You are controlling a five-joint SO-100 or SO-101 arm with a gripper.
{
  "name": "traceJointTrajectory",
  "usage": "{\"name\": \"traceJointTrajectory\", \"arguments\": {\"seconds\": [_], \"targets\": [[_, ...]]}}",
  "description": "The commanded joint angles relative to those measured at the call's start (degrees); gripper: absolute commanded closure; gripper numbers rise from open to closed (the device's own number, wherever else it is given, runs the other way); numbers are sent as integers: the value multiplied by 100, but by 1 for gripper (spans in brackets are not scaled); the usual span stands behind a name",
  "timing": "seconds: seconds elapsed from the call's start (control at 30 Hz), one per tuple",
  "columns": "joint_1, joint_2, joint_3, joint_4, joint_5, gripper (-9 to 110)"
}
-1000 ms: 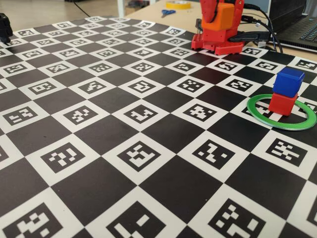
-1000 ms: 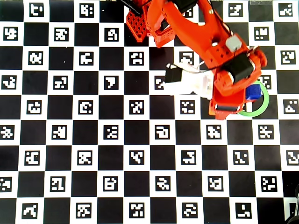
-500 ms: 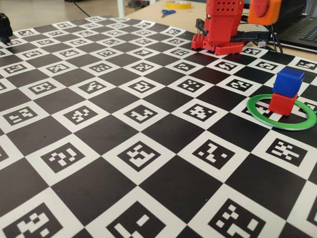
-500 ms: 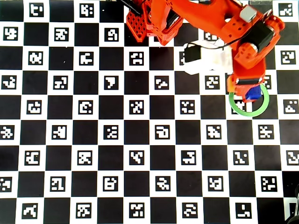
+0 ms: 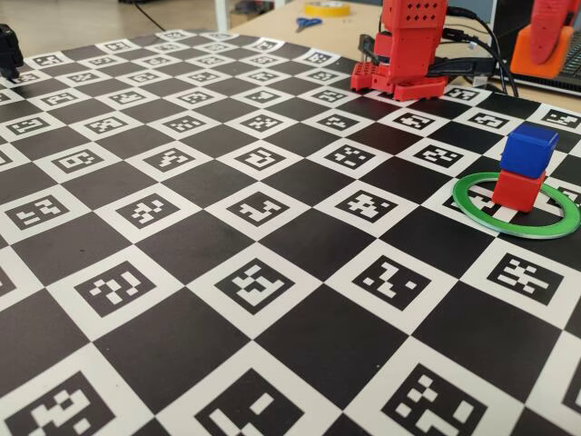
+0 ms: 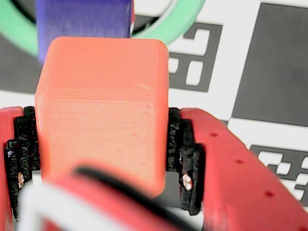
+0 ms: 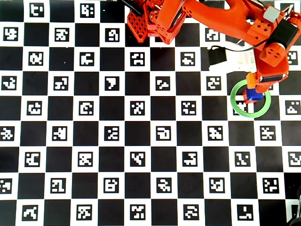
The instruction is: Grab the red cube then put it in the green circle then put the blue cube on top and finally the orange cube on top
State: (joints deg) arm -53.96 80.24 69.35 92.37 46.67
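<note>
The red cube (image 5: pixel 517 192) sits inside the green circle (image 5: pixel 472 207) with the blue cube (image 5: pixel 529 150) stacked on it. In the overhead view the blue cube (image 7: pixel 254 95) shows within the green circle (image 7: pixel 249 116). My gripper (image 7: pixel 254 81) is shut on the orange cube (image 7: pixel 251 80) and hovers just behind the stack. In the wrist view the orange cube (image 6: pixel 103 106) fills the space between the black pads (image 6: pixel 175 139), with the blue cube (image 6: pixel 84 19) and the green circle (image 6: pixel 185 21) beyond it. In the fixed view the orange cube (image 5: pixel 542 51) hangs at the top right, above and behind the stack.
A black-and-white checkered marker mat (image 5: pixel 182 245) covers the table. The arm's red base (image 5: pixel 407 64) stands at the mat's far edge, with cables and a laptop (image 5: pixel 565 56) to its right. Scissors (image 5: pixel 308 23) and a yellow tape roll (image 5: pixel 327 8) lie behind.
The arm has swung to the right in both views, carrying the orange cube from near its base to just beside the blue cube. The stack has not moved.
</note>
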Motion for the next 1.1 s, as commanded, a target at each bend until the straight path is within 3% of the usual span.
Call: {"name": "traceJointTrajectory", "arguments": {"seconds": [0.0,1.07], "targets": [[-114,53,-519,-105,53,102],[88,-290,422,-949,105,102]]}}
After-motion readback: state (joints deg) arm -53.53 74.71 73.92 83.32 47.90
